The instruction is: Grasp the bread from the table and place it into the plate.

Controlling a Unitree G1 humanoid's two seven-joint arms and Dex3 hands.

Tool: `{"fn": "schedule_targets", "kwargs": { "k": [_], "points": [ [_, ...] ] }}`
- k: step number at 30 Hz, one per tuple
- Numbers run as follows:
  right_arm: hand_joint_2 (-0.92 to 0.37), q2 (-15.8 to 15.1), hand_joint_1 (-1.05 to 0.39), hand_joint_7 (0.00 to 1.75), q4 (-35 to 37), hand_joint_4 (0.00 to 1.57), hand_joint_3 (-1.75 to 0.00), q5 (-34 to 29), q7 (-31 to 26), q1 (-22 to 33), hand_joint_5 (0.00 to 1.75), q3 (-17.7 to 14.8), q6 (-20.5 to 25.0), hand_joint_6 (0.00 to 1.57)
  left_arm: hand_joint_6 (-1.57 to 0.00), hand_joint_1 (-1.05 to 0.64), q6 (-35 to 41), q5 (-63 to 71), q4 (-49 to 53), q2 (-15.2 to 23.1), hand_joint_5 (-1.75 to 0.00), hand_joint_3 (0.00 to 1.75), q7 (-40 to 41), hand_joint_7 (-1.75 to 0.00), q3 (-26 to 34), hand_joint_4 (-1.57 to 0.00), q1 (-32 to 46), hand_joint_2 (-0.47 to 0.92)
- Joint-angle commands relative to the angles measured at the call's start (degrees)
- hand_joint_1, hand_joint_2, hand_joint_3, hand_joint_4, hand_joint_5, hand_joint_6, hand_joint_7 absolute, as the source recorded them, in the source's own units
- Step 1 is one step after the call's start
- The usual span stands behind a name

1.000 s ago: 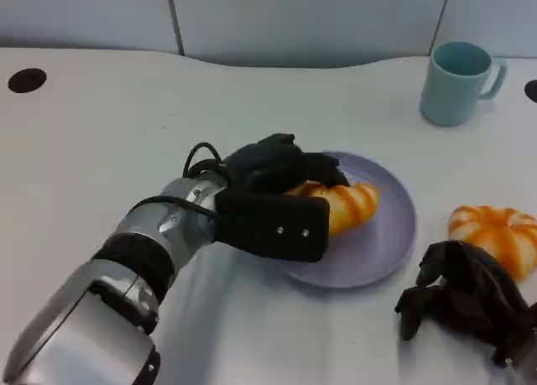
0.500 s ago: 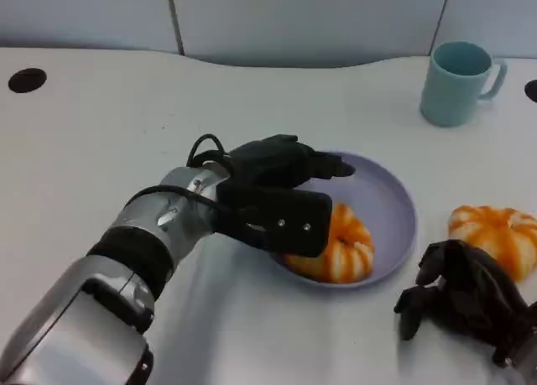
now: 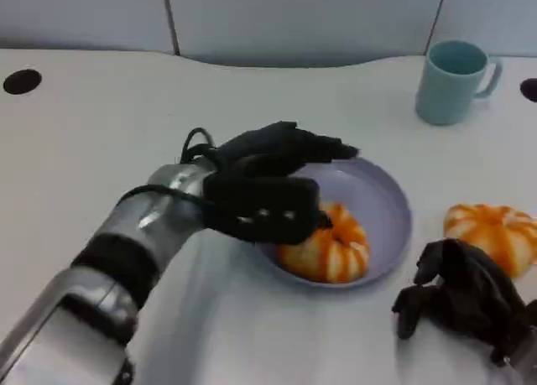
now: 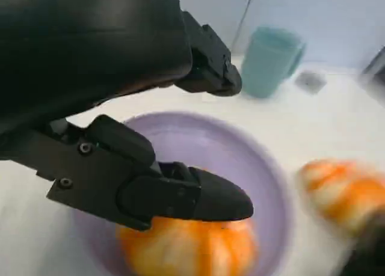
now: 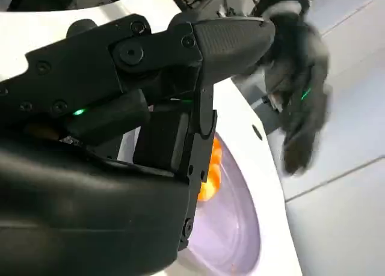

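An orange-and-white striped bread (image 3: 327, 251) lies on the near part of the lilac plate (image 3: 377, 200). My left hand (image 3: 268, 184) hovers over the plate's left side, its fingers spread above the bread and holding nothing. In the left wrist view the left hand (image 4: 108, 65) has its thumb just above the bread (image 4: 186, 249), with a gap to the upper fingers over the plate (image 4: 240, 162). A second striped bread (image 3: 491, 234) lies on the table right of the plate. My right hand (image 3: 466, 297) hovers over the table beside it, holding nothing.
A teal mug (image 3: 451, 81) stands at the back right of the white table, past the plate. Dark round holes (image 3: 18, 81) mark the table's far left and far right. The table's back edge meets a pale wall.
The left hand let go of the bread, which dropped from its fingers onto the near part of the plate. The hand has since drawn back slightly. The right hand stayed still.
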Motion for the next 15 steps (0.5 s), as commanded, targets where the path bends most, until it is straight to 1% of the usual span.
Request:
{"fn": "schedule_targets", "kwargs": {
  "k": [1, 3, 6, 7, 8, 9, 10, 11, 13, 14, 15],
  "points": [
    [-0.92, -1.35, -0.54, 0.44, 0.47, 1.57, -0.23, -0.15, -0.24, 0.63, 0.67, -0.39, -0.08, 1.57, -0.36, -0.86, -5.11, -10.01, -9.66, 7.37, -0.82, 0.41, -3.69, -0.15, 7.95, 0.0, 9.56, 0.92],
    [-0.92, -1.41, -0.55, 0.44, 0.39, 1.57, -0.23, -0.44, -0.7, 0.75, 0.68, -0.33, -0.89, 1.57, -0.37, -0.85, -5.23, -13.54, -13.56, 8.73, -0.85, 0.42, -5.75, -0.15, 9.87, -0.03, 13.1, 0.92],
    [-0.92, -1.53, -0.56, 0.46, 0.4, 1.57, -0.24, -0.69, -0.93, 0.77, 0.7, -0.13, -1.45, 1.57, -0.4, -0.83, -4.74, -18.11, -17.11, 9.2, -0.84, 0.4, -8.41, -0.15, 11.85, -0.09, 16.39, 0.92],
    [-0.92, -1.56, -0.56, 0.46, 0.63, 1.57, -0.24, -0.65, -0.83, 0.64, 0.7, -0.14, -1.55, 1.57, -0.4, -0.83, -3.65, -21.39, -19.34, 8.83, -0.84, 0.4, -9.73, -0.14, 13.11, -0.09, 18.44, 0.92],
    [-0.92, -1.57, -0.56, 0.47, 0.82, 1.57, -0.24, -0.6, -0.75, 0.55, 0.7, -0.16, -1.62, 1.57, -0.46, -0.82, -2.63, -23.71, -21.12, 8.54, -0.84, 0.37, -10.74, -0.15, 14.02, -0.17, 19.95, 0.92],
    [-0.92, -1.58, -0.56, 0.47, 0.96, 1.57, -0.24, -0.56, -0.69, 0.47, 0.7, -0.17, -1.68, 1.57, -0.48, -0.82, -1.77, -25.36, -22.52, 8.36, -0.84, 0.36, -11.51, -0.15, 14.64, -0.2, 21.03, 0.92],
    [-0.92, -1.52, -0.56, 0.47, 1.11, 1.57, -0.24, -0.6, -0.73, 0.43, 0.7, -0.19, -2.09, 1.57, -0.49, -0.81, -1.29, -29.63, -24.82, 7.29, -0.83, 0.36, -12.43, -0.15, 16.35, -0.21, 23.9, 0.92],
    [-0.92, -1.46, -0.56, 0.47, 1.2, 1.57, -0.24, -0.63, -0.81, 0.42, 0.7, -0.2, -2.33, 1.57, -0.6, -0.75, -1.08, -32.54, -26.41, 6.36, -0.87, 0.34, -12.93, -0.18, 17.64, -0.4, 25.97, 0.92],
    [-0.92, -1.35, -0.56, 0.47, 1.36, 1.57, -0.24, -0.5, -0.69, 0.31, 0.7, -0.23, -2.36, 1.57, -0.71, -0.7, 0.81, -39.57, -29.72, 3.51, -0.89, 0.34, -13.82, -0.19, 20.43, -0.56, 30.32, 0.92],
    [-0.92, -1.31, -0.56, 0.47, 1.41, 1.57, -0.24, -0.49, -0.64, 0.27, 0.7, -0.2, -2.42, 1.57, -0.77, -0.68, 3.24, -42.76, -31.74, 2.31, -0.94, 0.32, -14.09, -0.21, 21.48, -0.63, 32.28, 0.92],
    [-0.92, -1.29, -0.56, 0.47, 1.46, 1.57, -0.24, -0.5, -0.61, 0.25, 0.7, -0.19, -2.5, 1.57, -0.83, -0.67, 5.21, -44.89, -33.36, 1.53, -1.05, 0.31, -14.32, -0.26, 22.21, -0.67, 33.66, 0.92]
  ]
}}
